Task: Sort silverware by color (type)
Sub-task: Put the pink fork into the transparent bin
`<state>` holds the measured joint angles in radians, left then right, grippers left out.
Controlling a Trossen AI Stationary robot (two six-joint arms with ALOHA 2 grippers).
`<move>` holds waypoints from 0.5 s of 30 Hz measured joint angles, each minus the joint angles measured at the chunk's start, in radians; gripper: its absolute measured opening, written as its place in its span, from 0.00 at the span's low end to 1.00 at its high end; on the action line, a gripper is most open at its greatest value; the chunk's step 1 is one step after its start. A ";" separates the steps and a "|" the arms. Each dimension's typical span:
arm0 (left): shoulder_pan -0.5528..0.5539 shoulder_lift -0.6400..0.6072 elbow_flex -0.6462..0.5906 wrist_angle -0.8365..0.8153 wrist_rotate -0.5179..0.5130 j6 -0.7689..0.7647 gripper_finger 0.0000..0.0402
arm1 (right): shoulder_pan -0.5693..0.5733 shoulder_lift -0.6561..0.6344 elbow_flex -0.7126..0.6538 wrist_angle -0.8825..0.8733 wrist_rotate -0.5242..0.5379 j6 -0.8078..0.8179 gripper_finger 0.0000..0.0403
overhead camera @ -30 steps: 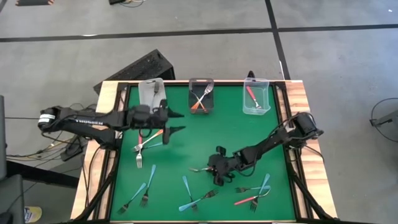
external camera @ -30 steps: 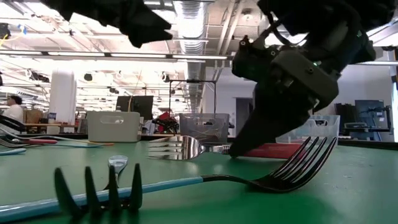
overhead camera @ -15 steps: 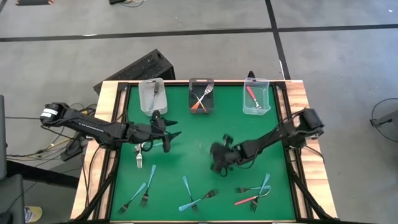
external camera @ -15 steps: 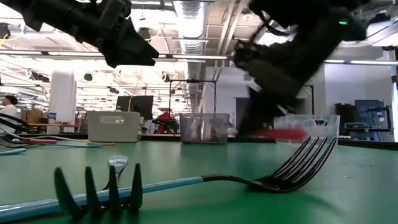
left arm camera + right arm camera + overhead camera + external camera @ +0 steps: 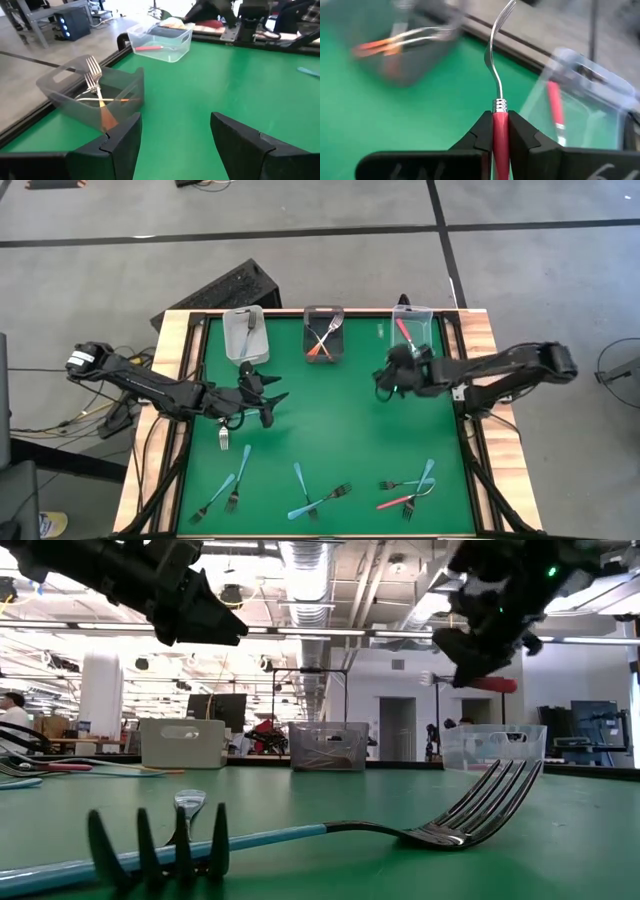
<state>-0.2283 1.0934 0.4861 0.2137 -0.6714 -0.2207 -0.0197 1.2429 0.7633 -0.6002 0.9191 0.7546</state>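
two dark arms reach over the green table (image 5: 330,410), one from each side. the left arm stretches in from the left edge, and its gripper (image 5: 268,404) hangs high over the mat with its jaws spread wide apart and nothing between them, just beside a fork (image 5: 223,436) lying below it. the right arm comes in from the right edge, and its gripper (image 5: 388,379) is lifted clear of the mat close to the right-hand bin; its jaws are clamped on the handle of a red fork (image 5: 498,107), whose tines point away from the wrist toward the bins.

three small bins line the far edge of the mat. the clear right bin (image 5: 413,335) holds one red-handled fork (image 5: 404,333). the dark middle bin (image 5: 323,332) holds orange-handled forks (image 5: 322,340) crossed over each other. the pale left bin (image 5: 244,334) has a fork in it too, though i cannot tell its handle colour from above.

along the near edge the rest of the silverware lies loose: light blue forks (image 5: 238,470) toward the left and middle, and on the right a small cluster (image 5: 410,485) of blue ones with one red fork (image 5: 396,502) among them.
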 joint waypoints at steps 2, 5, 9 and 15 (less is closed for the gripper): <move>0.000 0.010 0.000 0.006 0.000 -0.003 0.56 | -0.082 -0.043 -0.041 0.001 0.003 -0.030 0.12; 0.000 0.027 0.000 0.000 0.001 -0.002 0.56 | -0.193 -0.083 -0.088 0.004 -0.007 -0.112 0.12; 0.007 0.055 0.000 0.007 -0.008 -0.003 0.56 | -0.347 -0.101 -0.097 0.018 -0.115 -0.288 0.12; 0.023 0.084 0.000 0.021 -0.007 -0.011 0.56 | -0.551 -0.068 -0.097 0.119 -0.324 -0.536 0.12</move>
<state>-0.2054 1.1775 0.4862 0.2346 -0.6788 -0.2316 -0.5704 1.1744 0.6662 -0.4810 0.5947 0.2184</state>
